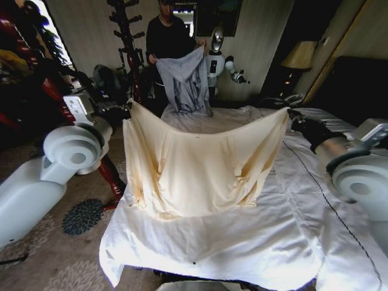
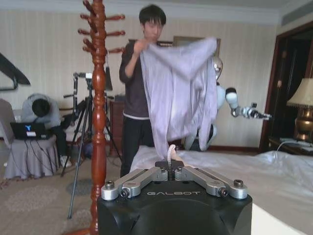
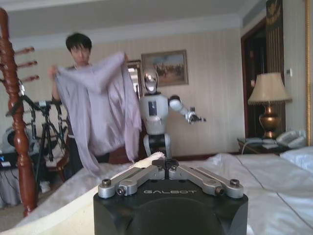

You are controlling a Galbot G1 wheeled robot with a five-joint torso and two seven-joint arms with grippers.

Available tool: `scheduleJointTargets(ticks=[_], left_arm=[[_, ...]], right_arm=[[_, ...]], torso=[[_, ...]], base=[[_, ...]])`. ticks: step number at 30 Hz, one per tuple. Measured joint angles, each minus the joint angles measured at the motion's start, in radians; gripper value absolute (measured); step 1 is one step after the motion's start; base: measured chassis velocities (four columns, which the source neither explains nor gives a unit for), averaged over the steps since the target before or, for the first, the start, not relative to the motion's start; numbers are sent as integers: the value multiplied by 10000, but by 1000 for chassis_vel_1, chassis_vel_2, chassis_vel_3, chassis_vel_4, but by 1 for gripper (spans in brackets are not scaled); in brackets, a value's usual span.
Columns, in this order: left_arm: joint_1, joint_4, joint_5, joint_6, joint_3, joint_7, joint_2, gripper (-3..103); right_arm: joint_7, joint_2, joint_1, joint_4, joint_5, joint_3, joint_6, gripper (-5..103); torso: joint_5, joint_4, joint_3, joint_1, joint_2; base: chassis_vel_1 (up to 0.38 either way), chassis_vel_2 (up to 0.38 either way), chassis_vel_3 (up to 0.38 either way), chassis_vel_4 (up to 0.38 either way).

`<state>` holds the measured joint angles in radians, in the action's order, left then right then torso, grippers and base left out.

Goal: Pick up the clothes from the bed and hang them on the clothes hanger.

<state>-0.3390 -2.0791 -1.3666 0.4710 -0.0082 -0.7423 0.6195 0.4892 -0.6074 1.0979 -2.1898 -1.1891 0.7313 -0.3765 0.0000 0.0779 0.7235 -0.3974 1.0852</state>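
The clothes [image 1: 203, 167], a pale cream-yellow sweatshirt, hang spread wide above the bed [image 1: 242, 242], held up by both top corners. My left gripper [image 1: 124, 114] is shut on the left corner; a strip of cream fabric [image 2: 170, 152] pokes from its closed fingertips [image 2: 170, 169]. My right gripper [image 1: 292, 116] is shut on the right corner, and the cream edge [image 3: 122, 186] runs up to its closed fingertips [image 3: 168, 164]. The sweatshirt's lower hem rests on the white sheet. The clothes hanger is out of view.
A reddish-brown wooden coat stand [image 1: 126, 54] rises left of the bed, also the coat stand [image 2: 98, 112]. A person [image 1: 167, 36] at the far end holds up a grey garment [image 1: 187, 82]. Another robot [image 1: 217, 60] stands behind. A lamp [image 1: 300, 56] sits at the far right.
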Motion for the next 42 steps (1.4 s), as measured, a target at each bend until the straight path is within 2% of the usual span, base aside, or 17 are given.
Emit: scheduleJointTargets(ticks=[1,6,7,11,12,17,18,22,27,36,40,42], left_arm=[[0,0,0,0,0,0,0,1],[-627,999,934,-123,609,445,1048,1],[-627,999,934,-123,609,445,1048,1],[-1317,2034,1575,-513,902,1178,1981,1],[-1317,2034,1575,-513,902,1178,1981,1],[-2107,3395,2285,-1016,1000,1783,3412,1],[-2107,3395,2285,-1016,1000,1783,3412,1],[-2290,4639,2662,-1329,1028,2227,4333,1],[-2271,5623,2688,-1554,874,2497,4955,1],[-2418,6143,2526,-1684,481,2864,5008,1],[-2646,5903,2105,-1678,314,3061,4771,1],[-2772,5695,1635,-1558,176,3086,4662,-1]], right_arm=[[0,0,0,0,0,0,0,0],[-336,-1099,-685,1737,1326,-2020,400,0],[-336,-1099,-685,1737,1326,-2020,400,0],[-685,-1968,-982,3132,2254,-3018,772,0],[-685,-1968,-982,3132,2254,-3018,772,0],[-922,-2592,-1093,4221,2813,-3480,1057,0],[-922,-2592,-1093,4221,2813,-3480,1057,0],[-1021,-3009,-1255,4961,2997,-3714,1253,0],[-1085,-3336,-1379,5429,3281,-3888,1398,0],[-1060,-3403,-1191,5212,3340,-3736,1416,0],[-1040,-3373,-1065,5011,3371,-3683,1402,0],[-1010,-3375,-1040,4936,3420,-3684,1388,0]], torso=[[0,0,0,0,0],[2,-3,0,0,-1],[2,-3,0,0,-1],[3,-1,1,-1,-2],[3,-1,1,-1,-2],[-1,1,0,-1,-1],[-1,1,0,-1,-1],[1,0,1,-1,-1],[2,-2,0,-1,-2],[0,-1,-1,0,-1],[0,-2,-1,0,-1],[0,-1,-1,1,-1]], base=[[0,0,0,0],[0,0,0,0],[0,0,0,0],[0,0,0,0],[0,0,0,0],[0,0,0,0],[0,0,0,0],[0,0,0,0],[0,0,0,0],[0,0,0,0],[0,0,0,0],[0,0,0,0]])
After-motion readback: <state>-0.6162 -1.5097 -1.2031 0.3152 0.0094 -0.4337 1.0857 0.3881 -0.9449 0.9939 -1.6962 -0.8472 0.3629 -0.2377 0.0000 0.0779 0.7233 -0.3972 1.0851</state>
